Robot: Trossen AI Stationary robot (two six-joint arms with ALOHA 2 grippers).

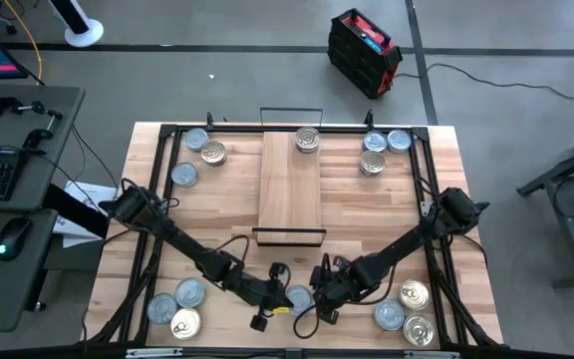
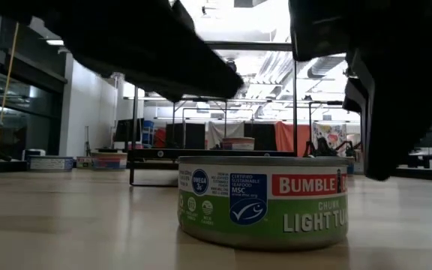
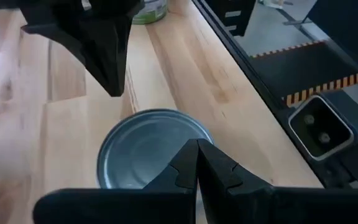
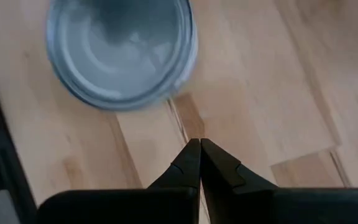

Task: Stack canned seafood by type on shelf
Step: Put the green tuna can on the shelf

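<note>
A flat tin of canned seafood (image 1: 298, 297) with a pale blue-grey top stands near the table's near edge, between my two grippers; the low view shows its green label (image 2: 265, 199). My left gripper (image 3: 197, 148) is shut and hangs just above the tin's left side (image 3: 148, 146). My right gripper (image 4: 199, 144) is shut and points down at bare wood a little to the right of the tin (image 4: 123, 50). The shelf (image 1: 290, 184), a light plank with black wire ends, lies at mid-table with one silver-lidded tin (image 1: 308, 140) on its far end.
Tins stand in groups of three at the far left (image 1: 198, 153), far right (image 1: 379, 148), near left (image 1: 177, 307) and near right (image 1: 408, 314). A black frame (image 1: 167, 130) runs around the tabletop's edge. Bare wood lies on both sides of the shelf.
</note>
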